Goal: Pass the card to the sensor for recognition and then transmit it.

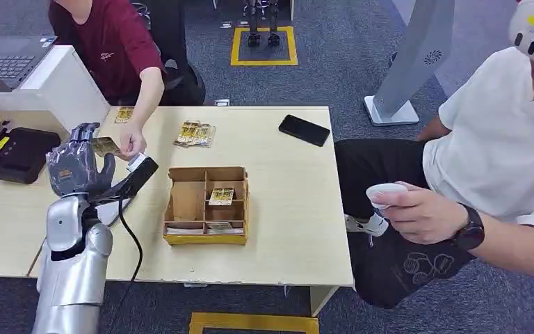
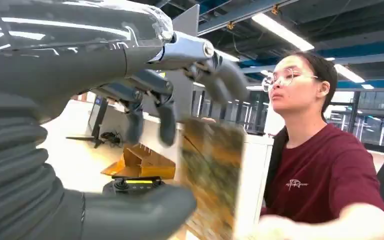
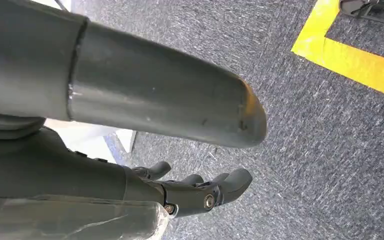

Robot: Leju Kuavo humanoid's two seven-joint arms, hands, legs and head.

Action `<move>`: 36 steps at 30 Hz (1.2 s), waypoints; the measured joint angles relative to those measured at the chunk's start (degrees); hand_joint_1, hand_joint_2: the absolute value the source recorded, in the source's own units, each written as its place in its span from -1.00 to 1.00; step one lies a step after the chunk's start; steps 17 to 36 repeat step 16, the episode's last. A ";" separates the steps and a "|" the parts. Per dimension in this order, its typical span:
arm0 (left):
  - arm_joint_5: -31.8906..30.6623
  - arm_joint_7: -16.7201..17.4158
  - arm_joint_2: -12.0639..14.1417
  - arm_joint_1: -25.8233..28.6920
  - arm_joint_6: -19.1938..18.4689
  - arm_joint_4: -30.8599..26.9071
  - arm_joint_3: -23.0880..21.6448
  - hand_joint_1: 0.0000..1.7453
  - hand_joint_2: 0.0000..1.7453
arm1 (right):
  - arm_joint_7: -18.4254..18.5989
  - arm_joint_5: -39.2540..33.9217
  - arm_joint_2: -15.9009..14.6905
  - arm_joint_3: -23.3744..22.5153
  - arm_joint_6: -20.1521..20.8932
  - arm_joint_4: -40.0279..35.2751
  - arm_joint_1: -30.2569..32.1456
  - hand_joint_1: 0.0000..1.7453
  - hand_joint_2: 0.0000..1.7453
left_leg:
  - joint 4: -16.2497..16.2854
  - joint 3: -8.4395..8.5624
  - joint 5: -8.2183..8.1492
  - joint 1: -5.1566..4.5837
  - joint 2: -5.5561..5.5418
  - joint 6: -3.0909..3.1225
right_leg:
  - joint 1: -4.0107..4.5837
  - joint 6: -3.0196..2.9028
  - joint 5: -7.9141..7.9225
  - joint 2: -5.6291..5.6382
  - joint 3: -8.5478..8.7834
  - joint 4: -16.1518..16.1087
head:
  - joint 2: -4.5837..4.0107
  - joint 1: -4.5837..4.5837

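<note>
While the robot's grey many-fingered left hand (image 1: 78,165) is raised above the near-left part of the pale wooden table (image 1: 285,209), the thin gold-patterned card (image 1: 104,146) stands just to its far-right side, at the fingertips. A person in a dark red shirt (image 1: 115,42) has a hand (image 1: 132,142) on the card's right end. In the left wrist view the card (image 2: 211,175) is upright between the thick grey thumb and the darker fingers (image 2: 166,122). It is too blurred to show whether the fingers touch it, but the left hand is open and does not grip it. From the head view the card's long axis seems to run left to right.

The black wedge-shaped camera (image 1: 133,177) with its cable is fixed to the left wrist, near the card (it moves along with the hand).

The left hand is by far the nearer one. The right hand (image 3: 200,192) hangs over grey carpet, holding nothing, fingers loosely apart.

Counts:
- one card in play
- one black camera on the left wrist
- two loose piles of similar cards further off, one (image 1: 195,132) right of the person's hand and one (image 1: 124,115) beyond it
- one brown cardboard divider tray (image 1: 181,202) with a card in its middle cell
- one black phone (image 1: 304,130)
- a second person in white (image 1: 500,139) at the right
</note>
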 joint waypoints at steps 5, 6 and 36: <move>-0.09 1.20 -0.31 0.02 2.36 0.00 2.89 -1.00 1.00 | 0.17 0.05 0.00 0.00 0.02 0.00 0.02 -1.00 -1.00 | -0.01 -0.01 0.00 0.00 0.01 0.00 | 0.00 0.00 0.00 0.01 0.01 0.01 | 0.02 0.00; -0.07 1.27 -0.28 0.05 3.04 0.00 3.85 -1.00 1.00 | 0.17 0.05 0.00 0.00 0.04 0.00 0.02 -1.00 -1.00 | -0.01 -0.01 0.00 0.00 0.01 0.00 | 0.00 0.00 0.00 0.01 0.01 0.01 | 0.00 0.00; 7.26 -7.05 1.31 5.74 18.23 1.14 18.69 -1.00 1.00 | 0.20 -0.59 0.00 -0.52 -0.09 0.00 0.09 -1.00 -1.00 | -0.05 -0.03 -0.02 0.01 0.04 -0.01 | 0.01 0.00 -0.04 0.10 -0.03 0.01 | 0.00 0.00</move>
